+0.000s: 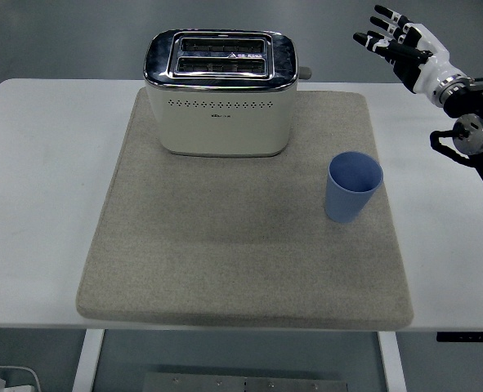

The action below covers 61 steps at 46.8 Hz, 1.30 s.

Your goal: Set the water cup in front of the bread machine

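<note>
A blue water cup (353, 188) stands upright and empty on the right part of a grey mat (241, 245). A white toaster with a chrome top (221, 92), the bread machine, stands at the mat's back, left of the cup. My right hand (395, 37) is raised high at the upper right, well above and behind the cup, fingers spread and holding nothing. The left arm is out of view.
The mat lies on a white table (29, 163). The toaster's lever knob (305, 73) sticks out on its right side. Bare mat lies in front of the toaster, left of the cup.
</note>
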### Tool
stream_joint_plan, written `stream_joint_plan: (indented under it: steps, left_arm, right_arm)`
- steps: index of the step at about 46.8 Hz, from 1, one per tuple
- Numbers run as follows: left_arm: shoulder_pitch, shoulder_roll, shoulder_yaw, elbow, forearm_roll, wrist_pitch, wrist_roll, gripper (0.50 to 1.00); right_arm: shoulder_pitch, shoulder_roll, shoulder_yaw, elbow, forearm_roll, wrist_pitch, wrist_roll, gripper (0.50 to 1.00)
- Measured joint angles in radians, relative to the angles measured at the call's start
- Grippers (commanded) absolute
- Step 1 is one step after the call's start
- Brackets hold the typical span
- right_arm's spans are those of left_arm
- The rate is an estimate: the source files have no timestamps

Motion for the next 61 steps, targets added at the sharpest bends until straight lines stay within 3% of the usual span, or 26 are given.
stream_joint_plan:
  steps: [47, 61]
  left_arm:
    - [0.000, 0.000, -0.002, 0.000, 0.000, 0.000, 0.000, 1.000]
    - [0.000, 0.000, -0.002, 0.000, 0.000, 0.000, 0.000, 1.000]
  right_arm:
    - [-0.006, 0.018, -0.006, 0.006, -0.007, 0.000, 0.006, 0.948]
    - [-0.016, -0.030, -0.007, 0.050, -0.007, 0.010, 0.008, 0.948]
